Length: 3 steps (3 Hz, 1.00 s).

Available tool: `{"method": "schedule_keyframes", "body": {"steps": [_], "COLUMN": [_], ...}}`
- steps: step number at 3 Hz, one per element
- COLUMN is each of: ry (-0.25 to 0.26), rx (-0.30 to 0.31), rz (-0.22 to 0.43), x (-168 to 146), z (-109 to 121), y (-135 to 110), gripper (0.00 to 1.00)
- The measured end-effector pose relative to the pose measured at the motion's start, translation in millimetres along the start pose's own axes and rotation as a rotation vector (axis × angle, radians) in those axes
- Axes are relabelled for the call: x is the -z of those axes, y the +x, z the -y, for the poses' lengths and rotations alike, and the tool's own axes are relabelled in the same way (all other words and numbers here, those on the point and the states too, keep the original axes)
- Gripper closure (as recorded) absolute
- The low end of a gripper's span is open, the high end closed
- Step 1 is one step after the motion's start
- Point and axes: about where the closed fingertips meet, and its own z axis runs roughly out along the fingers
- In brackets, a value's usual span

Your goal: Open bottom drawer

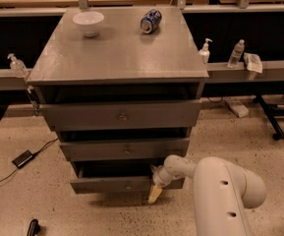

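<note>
The grey cabinet (117, 58) has three flat-fronted drawers, each with a small round knob. The bottom drawer (112, 184) is the lowest one and stands slightly pulled out, with a dark gap above its front. Its knob (128, 186) shows at the middle. My gripper (155, 191) is at the right part of that drawer front, right of the knob, its cream-coloured fingers (154, 194) pointing down toward the floor. The white arm (215, 191) comes in from the lower right.
The middle drawer (124, 149) and top drawer (122, 114) sit above. A white bowl (88, 22) and a blue can (150, 21) lie on the cabinet top. Bottles (236, 53) stand on a rail at right. A black adapter with cable (22, 158) lies on the floor at left.
</note>
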Motion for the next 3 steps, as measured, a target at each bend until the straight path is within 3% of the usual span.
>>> {"method": "schedule_keyframes", "body": {"steps": [1, 2, 3], "ry": [0.003, -0.015, -0.077], "rx": [-0.032, -0.076, -0.1], "rz": [-0.027, -0.054, -0.044], "x": [1, -2, -1], "z": [4, 5, -15], "y": [9, 23, 26], "gripper": [0.0, 0.18, 0.5]}}
